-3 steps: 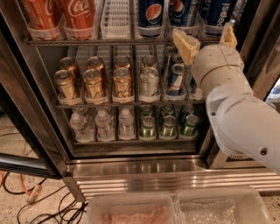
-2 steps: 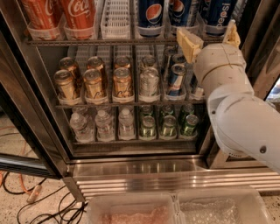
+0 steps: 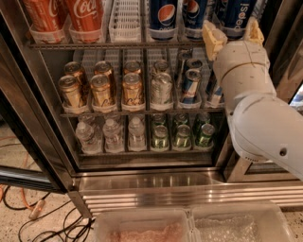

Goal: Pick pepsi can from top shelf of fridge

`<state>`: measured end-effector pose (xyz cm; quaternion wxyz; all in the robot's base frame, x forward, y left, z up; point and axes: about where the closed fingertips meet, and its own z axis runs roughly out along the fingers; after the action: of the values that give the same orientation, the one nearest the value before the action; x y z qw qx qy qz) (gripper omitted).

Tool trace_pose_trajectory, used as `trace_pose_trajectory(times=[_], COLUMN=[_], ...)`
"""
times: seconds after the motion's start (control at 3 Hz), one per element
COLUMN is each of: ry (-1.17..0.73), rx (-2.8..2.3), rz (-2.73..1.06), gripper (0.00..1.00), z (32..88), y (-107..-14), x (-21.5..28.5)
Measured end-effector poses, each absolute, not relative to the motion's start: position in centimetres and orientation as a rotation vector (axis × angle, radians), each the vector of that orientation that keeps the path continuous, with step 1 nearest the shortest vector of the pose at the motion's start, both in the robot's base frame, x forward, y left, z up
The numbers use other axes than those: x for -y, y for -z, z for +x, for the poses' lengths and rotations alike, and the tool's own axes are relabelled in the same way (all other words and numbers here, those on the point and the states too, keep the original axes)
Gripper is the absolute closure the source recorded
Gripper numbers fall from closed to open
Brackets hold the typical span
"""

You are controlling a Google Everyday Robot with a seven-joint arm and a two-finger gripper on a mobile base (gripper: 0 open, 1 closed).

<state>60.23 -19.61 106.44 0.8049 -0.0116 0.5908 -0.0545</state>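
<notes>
Gripper [image 3: 233,34] at 1 o'clock, jaws wide, flanking dark-blue, white-lettered can [image 3: 235,14] at shelf [image 3: 118,45] front edge.

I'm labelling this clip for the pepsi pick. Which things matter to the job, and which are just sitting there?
Job: gripper, open, in front of the pepsi can; top shelf; fridge.
Just there: Coca-Cola cans; gold cans; water bottles; floor cables.

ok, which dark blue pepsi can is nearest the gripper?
The rightmost tall dark blue aluminium can on the grey wire top shelf; the open gripper sits at its base, others stand left.
</notes>
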Motion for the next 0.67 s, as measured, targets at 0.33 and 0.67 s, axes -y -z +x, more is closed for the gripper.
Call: trace_pose_trajectory(times=[0.33,0.67], ry=[0.125,0.134], rx=[-1.261,-1.258], rz=[-0.003,0.015], gripper=[0.30,0.37], z=[60.86,61.41], y=[-106.60,-106.71], x=[20.30,20.97])
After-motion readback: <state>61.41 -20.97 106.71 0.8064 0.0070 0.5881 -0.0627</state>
